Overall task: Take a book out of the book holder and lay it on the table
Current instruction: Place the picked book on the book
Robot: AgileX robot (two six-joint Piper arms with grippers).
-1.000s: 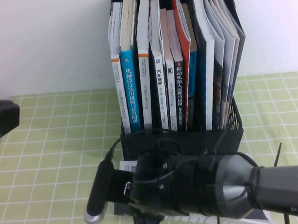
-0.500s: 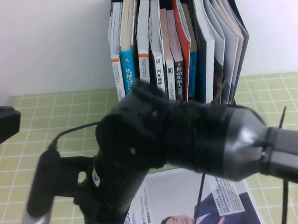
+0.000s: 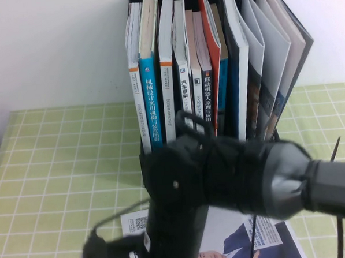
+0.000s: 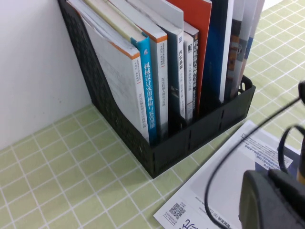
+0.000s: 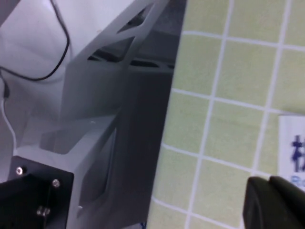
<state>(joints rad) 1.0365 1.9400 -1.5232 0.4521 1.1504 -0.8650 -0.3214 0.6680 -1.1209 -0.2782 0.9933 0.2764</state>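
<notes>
My right arm (image 3: 233, 183) fills the lower middle of the high view, a dark bulk that hides most of the holder's (image 3: 148, 165) front wall and much of the book (image 3: 225, 242). The book lies flat on the table (image 3: 59, 169) in front of the holder, at the bottom of the frame; only its white corner with a QR code and part of the suited man on its cover show, the rest being under my arm or cut off by the frame's edge. My right pincer (image 5: 274, 202) is clenched with nothing in it; just a dark piece of it shows at the lower right of its wrist view, over the green grid beside a strip of the book's edge. The holder stands at the upper middle, still packed with upright paperbacks (image 3: 175, 71) and leaning magazines (image 3: 273, 66). My left pincer is closed too; just a dark piece of it shows at the lower right of its own wrist view.
</notes>
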